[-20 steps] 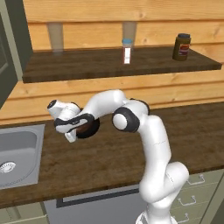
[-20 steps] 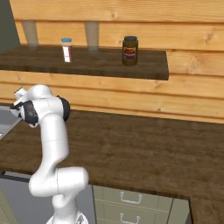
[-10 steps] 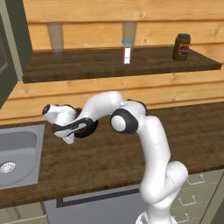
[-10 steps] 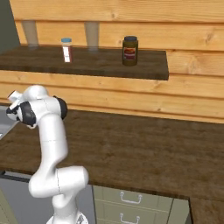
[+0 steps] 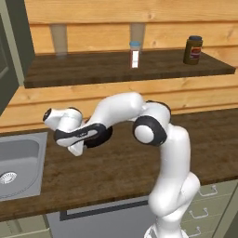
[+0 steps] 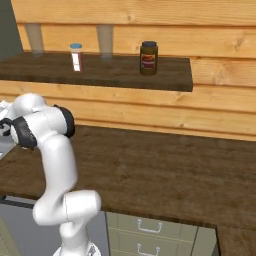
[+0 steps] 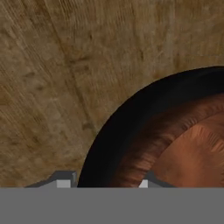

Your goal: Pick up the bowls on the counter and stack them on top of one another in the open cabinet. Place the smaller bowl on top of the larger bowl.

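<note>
The tool is down low over the worktop, with one fingertip outside the rim of the black bowl and the other just inside it. The tips sit on both sides of the rim, but I cannot tell if they are squeezing it yet. The big white arm bends over to its left, near the grey sink. The bowl sits flat on the worktop close to the sink, and in the left base view it peeks out dark behind the hand. It looks hard and shiny, so it will not bend, but it may be slippery and could crack if it fell. It is probably not heavy. The rim wall is thin, so that looks like the best place to pinch. A bowl held by one side may tip, so a firm grip would help.
</note>
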Tool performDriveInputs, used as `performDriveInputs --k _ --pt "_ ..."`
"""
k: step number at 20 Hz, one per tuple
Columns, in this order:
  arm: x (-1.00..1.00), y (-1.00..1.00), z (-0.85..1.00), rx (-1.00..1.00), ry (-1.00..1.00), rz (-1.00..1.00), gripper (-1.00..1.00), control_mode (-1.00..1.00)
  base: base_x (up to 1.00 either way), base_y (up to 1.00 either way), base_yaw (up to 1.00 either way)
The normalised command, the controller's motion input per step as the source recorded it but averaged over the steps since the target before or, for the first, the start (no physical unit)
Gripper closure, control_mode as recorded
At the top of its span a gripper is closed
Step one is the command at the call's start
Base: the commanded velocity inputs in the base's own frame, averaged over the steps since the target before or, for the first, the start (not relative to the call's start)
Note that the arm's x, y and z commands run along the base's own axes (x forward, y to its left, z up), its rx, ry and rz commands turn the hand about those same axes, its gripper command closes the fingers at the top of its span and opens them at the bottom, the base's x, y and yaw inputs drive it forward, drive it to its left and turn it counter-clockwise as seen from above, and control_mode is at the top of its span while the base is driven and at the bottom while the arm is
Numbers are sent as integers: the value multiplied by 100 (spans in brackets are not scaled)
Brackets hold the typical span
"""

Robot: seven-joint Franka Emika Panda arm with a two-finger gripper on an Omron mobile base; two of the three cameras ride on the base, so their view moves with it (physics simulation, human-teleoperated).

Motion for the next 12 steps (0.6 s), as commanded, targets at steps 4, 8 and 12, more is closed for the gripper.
performDriveInputs --k 4,8,12 --pt "-75 -100 13 7 -13 -12 100 -100 0 0 0" --pt "-64 -100 42 21 -15 -5 100 -100 0 0 0" --pt "-68 -100 58 32 -15 -1 100 -100 0 0 0"
